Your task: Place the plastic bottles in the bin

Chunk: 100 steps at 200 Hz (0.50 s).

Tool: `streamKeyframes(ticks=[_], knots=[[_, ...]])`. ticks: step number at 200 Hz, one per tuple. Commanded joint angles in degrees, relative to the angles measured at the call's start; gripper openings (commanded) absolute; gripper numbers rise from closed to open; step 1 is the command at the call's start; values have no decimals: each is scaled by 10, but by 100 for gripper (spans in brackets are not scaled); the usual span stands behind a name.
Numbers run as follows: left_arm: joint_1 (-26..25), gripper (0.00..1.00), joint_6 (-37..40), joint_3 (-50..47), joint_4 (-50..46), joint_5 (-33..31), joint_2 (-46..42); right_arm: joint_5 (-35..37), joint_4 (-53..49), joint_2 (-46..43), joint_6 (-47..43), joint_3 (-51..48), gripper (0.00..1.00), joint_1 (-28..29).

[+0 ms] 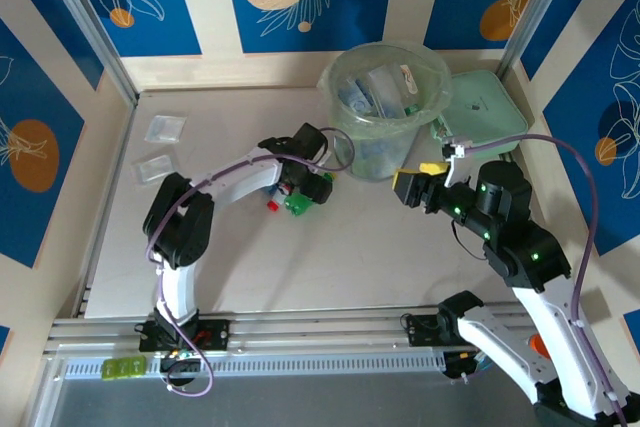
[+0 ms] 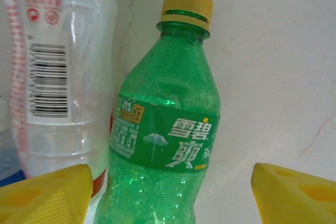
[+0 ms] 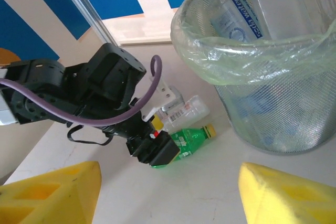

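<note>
Step in hand, by the look of it: picking up green bottle (image 2: 168,129) w/ left gripper (image 2: 170,198). Jaws spread wide, one yellow fingertip each side of the bottle's lower body, no contact yet, nothing held. Bottle flat on table (image 1: 330,267), yellow cap toward bin (image 1: 345,122), near its base. Clear bottle w/ red print & barcode (image 2: 52,77) right alongside, prob. touching.

To do it well: drop lower before closing, and centre on the label band (firmest-looking part, less crumple). Watch the fingertip on the clear-bottle side: tight gap there, easy to pinch both or knock the neighbour away. Close slowly, since thin plastic prob. squashes & slips. Lift straight up, clear the bin rim & its loose bag liner, release over the middle.

Right gripper (image 1: 420,175) near the bin's other side, yellow fingers well apart, empty. Best kept out of the left arm's path to the rim. Several clear bottles already inside the bin.
</note>
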Motion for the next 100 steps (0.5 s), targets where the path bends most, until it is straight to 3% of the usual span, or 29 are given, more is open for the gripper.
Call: streamKeyframes(ticks=[1,29,68,100], knots=[[-11,75,13,24,-28,-8,29,-13,-8,-18,2,-7,72,-8],[-11,63,13,23,-27,0,52,-20,-7,-19,0,-11,73,-15],[-12,62,9,10,-17,1,62,-31,1,-19,7,-21,73,-20],[-12,56,5,-2,-6,6,58,-40,1,-15,14,-20,73,-26]])
